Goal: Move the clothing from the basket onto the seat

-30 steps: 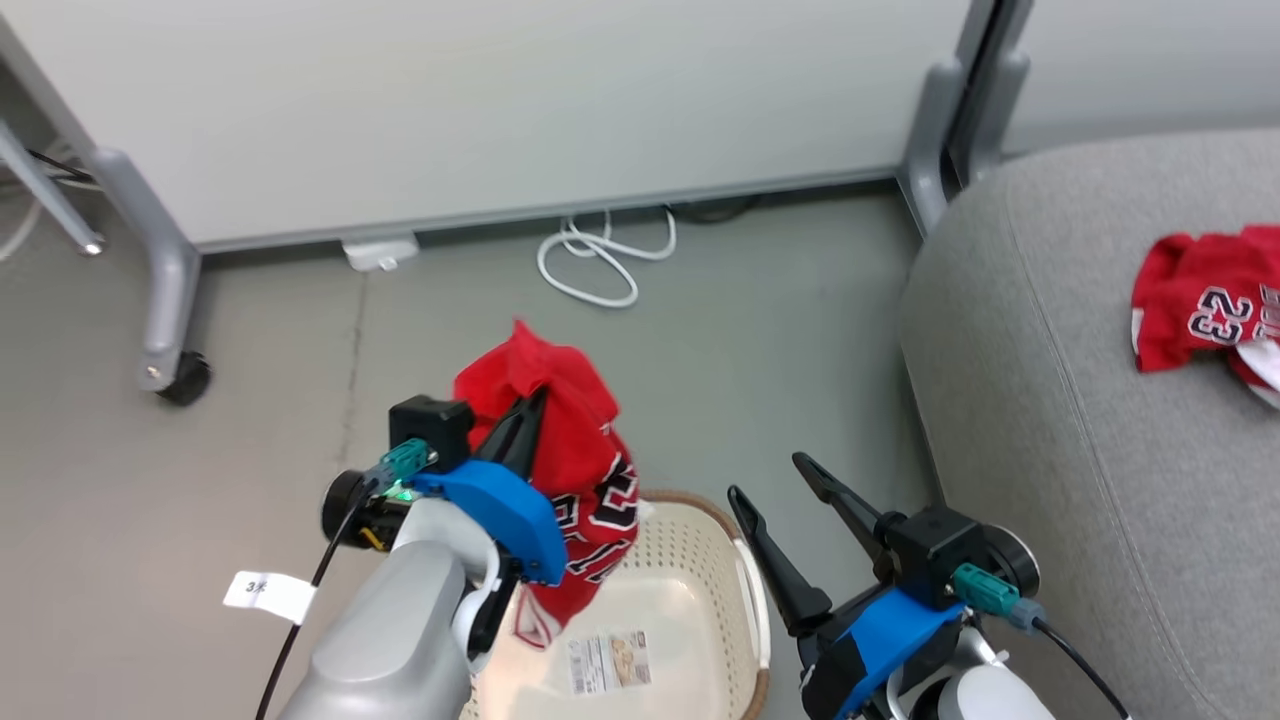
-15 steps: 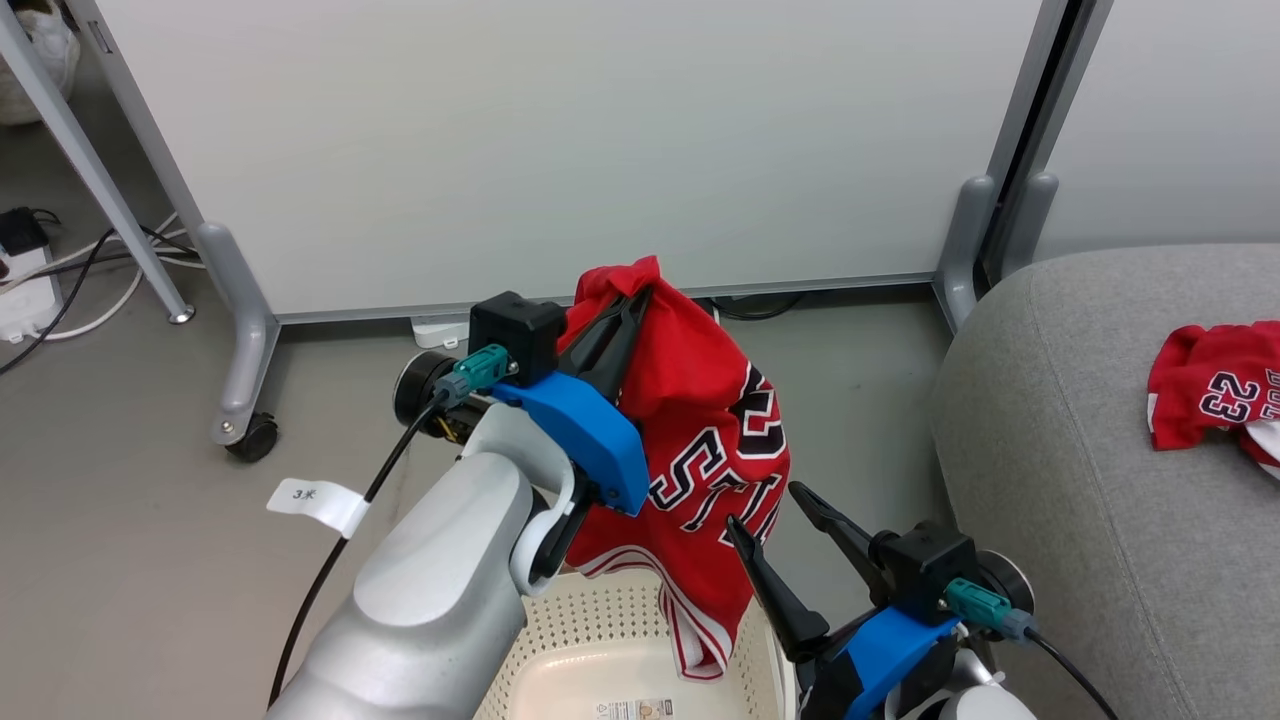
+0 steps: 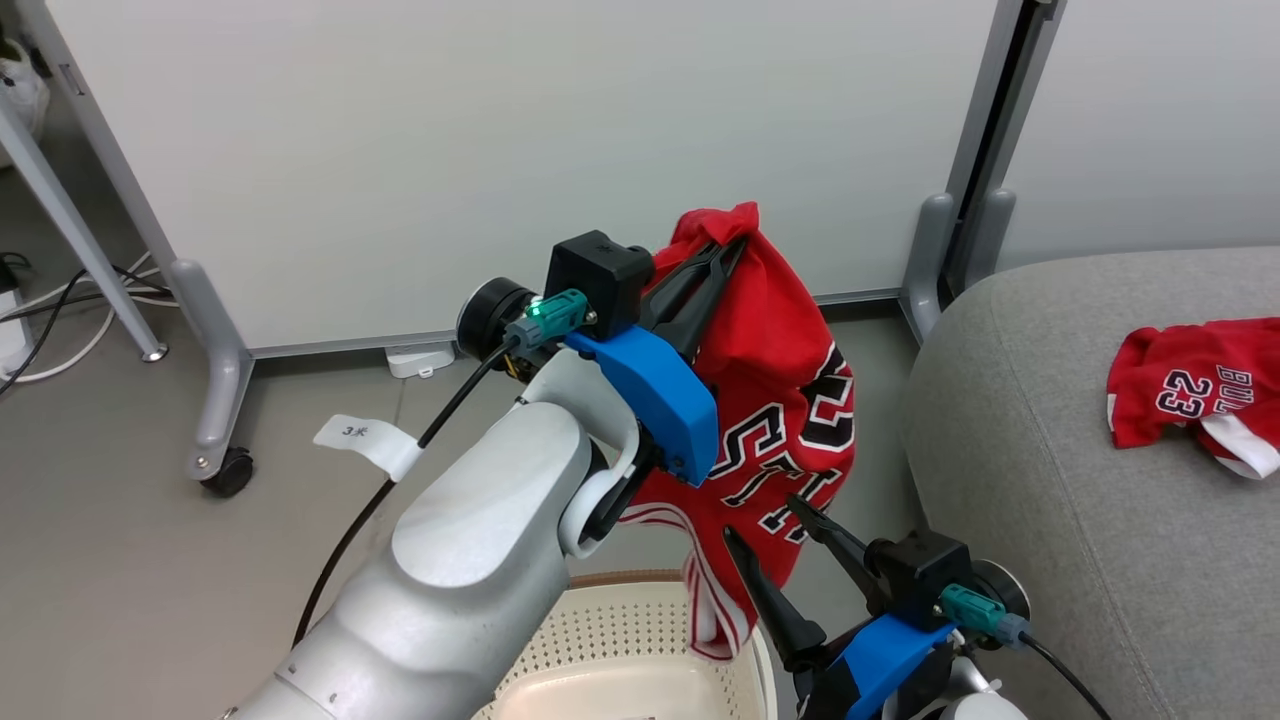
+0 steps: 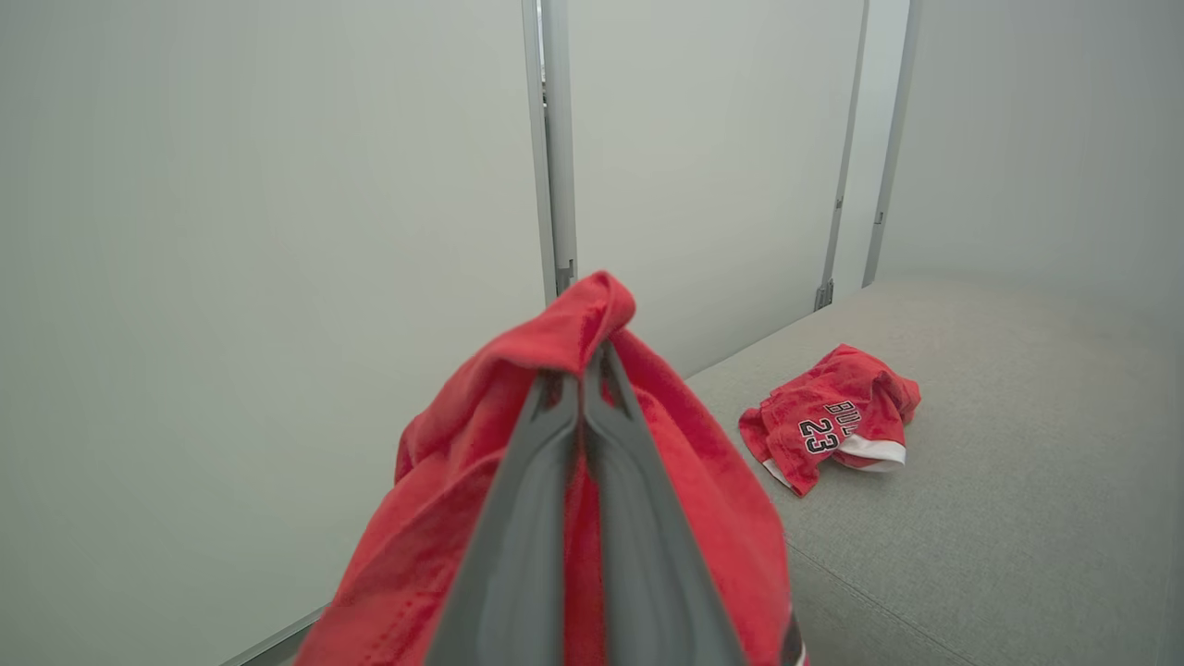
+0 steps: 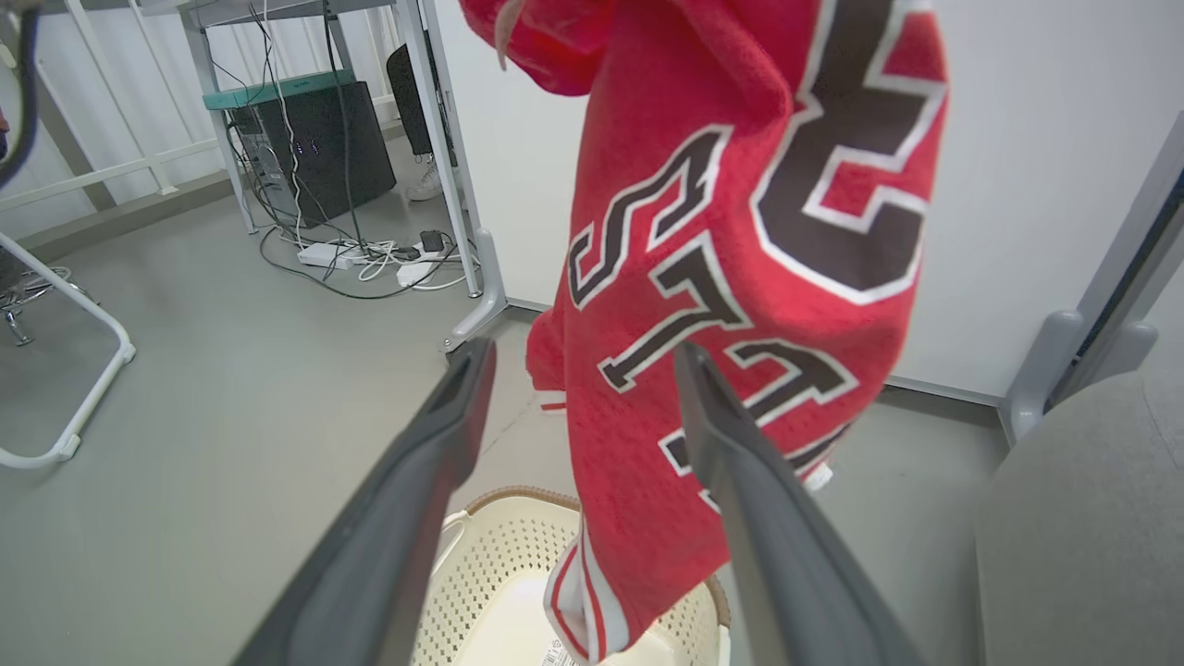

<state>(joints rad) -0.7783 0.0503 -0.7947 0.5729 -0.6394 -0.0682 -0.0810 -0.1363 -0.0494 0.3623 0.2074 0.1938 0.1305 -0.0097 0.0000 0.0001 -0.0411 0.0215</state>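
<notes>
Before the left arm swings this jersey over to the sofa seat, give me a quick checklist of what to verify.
1. Grip: the left gripper is shut on the red jersey, with cloth bunched at its tips: ok.
2. Hem clear of the basket: cannot tell; the striped hem hangs right at the rim.
3. Right gripper out of the way: cannot tell; it is open and empty, but the jersey hangs close beyond its fingers.
4. Landing room on the seat: ok; there is bare cushion beside the red number 23 garment.
5. Basket emptied: cannot tell; part of it is out of frame.
</notes>
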